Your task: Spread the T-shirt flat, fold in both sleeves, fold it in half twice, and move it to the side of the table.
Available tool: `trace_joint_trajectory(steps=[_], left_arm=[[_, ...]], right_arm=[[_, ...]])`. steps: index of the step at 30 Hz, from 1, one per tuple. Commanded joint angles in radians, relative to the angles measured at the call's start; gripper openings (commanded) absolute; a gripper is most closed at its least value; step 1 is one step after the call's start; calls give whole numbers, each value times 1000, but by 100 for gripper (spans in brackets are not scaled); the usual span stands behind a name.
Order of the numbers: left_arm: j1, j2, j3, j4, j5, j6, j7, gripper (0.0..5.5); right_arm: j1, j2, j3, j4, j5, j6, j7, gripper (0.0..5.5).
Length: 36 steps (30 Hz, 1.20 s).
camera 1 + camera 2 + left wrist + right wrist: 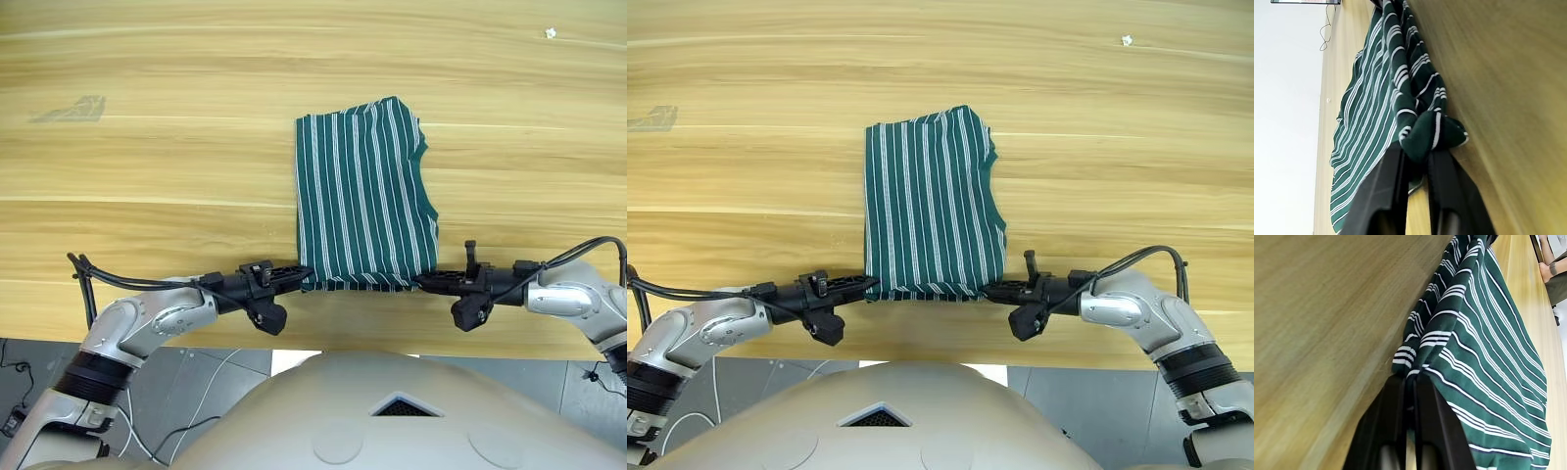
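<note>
My left gripper (306, 275) has its two fingers (1382, 188) pinched nearly together on one near corner of the single T-shirt (362, 196), with a small wad of striped cloth bunched between them. My right gripper (423, 281) is closed the same way, its two fingers (1376, 423) clamped on the other near corner with only a thin fold of fabric in the gap. The shirt's near hem runs straight between my two grippers, and the rest of it lies ahead of them as one narrow green, white-striped rectangle, flat on the wooden table (147, 176), with its far edge slightly uneven. Farther out, well beyond my right gripper, one small white speck (550, 33) sits on the wood; well beyond my left, one faint grey mark (73, 110).
</note>
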Motion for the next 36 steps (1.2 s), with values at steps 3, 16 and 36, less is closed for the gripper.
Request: trace_joint_trajectory(steps=[3, 16, 36], left_arm=[[37, 25, 8, 11, -23, 43, -38, 8], [393, 247, 353, -472, -1021, 618, -458, 6], [-326, 49, 204, -119, -901, 826, -624, 6]], right_arm=[[-2, 11, 12, 6, 16, 32, 33, 1], [107, -172, -174, -349, 891, 625, 406, 0], [-662, 209, -134, 218, 713, 833, 581, 0]])
